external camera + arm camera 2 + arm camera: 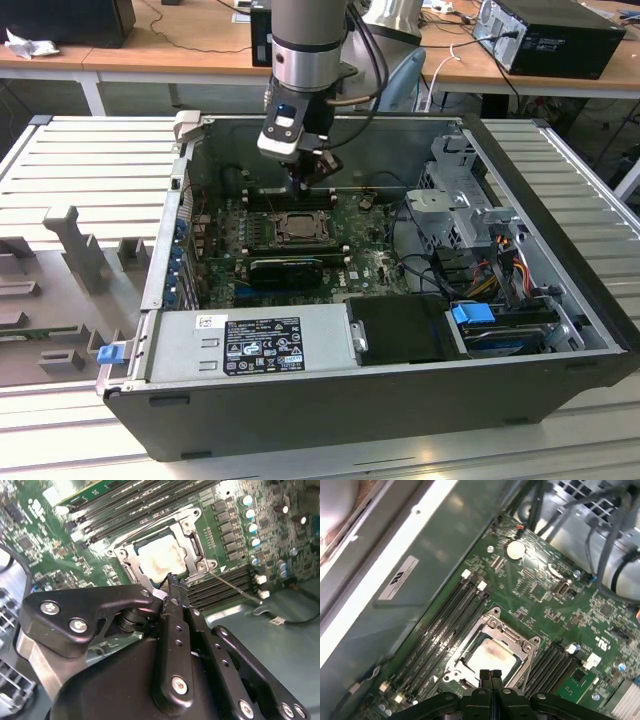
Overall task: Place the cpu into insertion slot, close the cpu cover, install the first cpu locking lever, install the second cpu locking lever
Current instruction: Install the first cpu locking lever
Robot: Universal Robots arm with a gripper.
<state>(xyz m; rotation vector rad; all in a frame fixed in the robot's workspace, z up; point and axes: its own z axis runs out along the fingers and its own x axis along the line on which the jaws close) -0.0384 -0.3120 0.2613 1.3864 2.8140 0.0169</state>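
Exterior view: an open computer case (400, 400) lies on a slatted table (90, 160), with the arm (305, 50) reaching down into it.
Gripper: the gripper (303, 182) hangs over the green board (375, 265), just above the slot's edge on the side toward the case's back wall.
Pincer state: narrow. In the first wrist view the two black fingertips (484, 675) are pressed together with nothing between them.
Slot: the slot (278, 214) sits near the board's middle, between two banks of long black memory sockets (445, 620).
Cpu: the cpu (160, 560) lies flat inside the slot, its pale top showing through the cover's cutout. It is also seen in the first wrist view (490, 657).
Cover: the cover (196, 542) lies down flat around the cpu, framing it on all sides in both wrist views.
Lever: a thin metal lever (235, 587) runs from one corner of the cover out across the neighbouring memory sockets, angled away from the frame and not lying along its side.
Tips and cover: in the second wrist view the gripper (173, 581) points at the cover's edge; whether it touches cannot be told.
Nearby: a round coin cell (515, 549) sits on the board, well apart from the slot.
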